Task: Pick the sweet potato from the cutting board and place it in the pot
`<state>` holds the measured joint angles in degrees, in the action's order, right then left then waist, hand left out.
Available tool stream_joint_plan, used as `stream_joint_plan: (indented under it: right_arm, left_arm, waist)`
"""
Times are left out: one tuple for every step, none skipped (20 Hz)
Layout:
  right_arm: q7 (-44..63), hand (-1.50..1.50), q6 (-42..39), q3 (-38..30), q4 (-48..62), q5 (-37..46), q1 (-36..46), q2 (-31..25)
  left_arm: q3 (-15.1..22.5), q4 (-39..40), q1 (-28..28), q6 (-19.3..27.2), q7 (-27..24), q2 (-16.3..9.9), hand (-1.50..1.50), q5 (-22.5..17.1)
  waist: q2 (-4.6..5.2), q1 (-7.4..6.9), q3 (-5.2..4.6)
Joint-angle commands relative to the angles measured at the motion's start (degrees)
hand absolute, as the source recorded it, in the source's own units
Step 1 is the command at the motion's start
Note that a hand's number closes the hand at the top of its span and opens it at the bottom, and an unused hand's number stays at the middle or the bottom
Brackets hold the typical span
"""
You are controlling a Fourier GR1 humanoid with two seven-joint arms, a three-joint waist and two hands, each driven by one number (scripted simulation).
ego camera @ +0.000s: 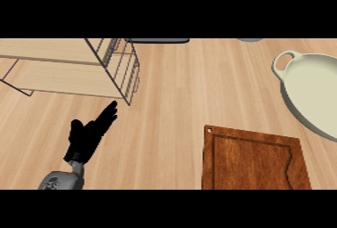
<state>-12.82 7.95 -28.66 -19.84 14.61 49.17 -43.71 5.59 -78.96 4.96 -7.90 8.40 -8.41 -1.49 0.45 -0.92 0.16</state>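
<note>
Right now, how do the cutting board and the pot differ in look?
The cutting board is flat, dark reddish-brown wood with squared edges; the pot is pale cream, rounded and hollow, with a loop handle. The board lies nearer, the pot farther right, cut by the view's edge. Both sit on the counter; no sweet potato shows on either.

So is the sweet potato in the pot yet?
I can't see a sweet potato anywhere. The brown wooden cutting board is bare, and the visible part of the cream pot looks empty. The black left hand rests open, holding nothing. The right hand isn't showing.
</note>
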Motion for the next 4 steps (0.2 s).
stream_joint_plan:
  right_arm:
    - [-5.92, -1.5, 0.0, -5.91, 1.49, -5.32, -3.24, -2.22]
    - [-7.08, -1.5, -5.61, -7.35, 1.72, -6.89, -5.56, -6.42]
    - [-7.89, -1.5, -6.34, -8.69, 1.27, -8.51, -6.2, -6.21]
    - [-6.81, -1.5, -5.76, -8.8, 2.59, -8.18, -4.6, -8.15]
  left_arm:
    - [0.39, -2.07, 0.51, 0.4, 2.68, 0.37, 0.0, 0.17]
    - [0.59, -3.47, -3.13, -0.62, 1.26, -0.51, 0.0, -0.11]
    - [-0.88, -2.14, 0.82, 1.26, 2.74, 0.81, 0.0, -0.6]
    - [1.67, -3.12, -3.71, 0.89, 0.39, 1.07, 0.0, 1.32]
  waist:
    - [0.03, -0.1, 0.02]
    - [-0.13, 0.13, 0.03]
    - [-0.2, 0.77, -0.01]
    - [0.0, -0.29, 0.01]
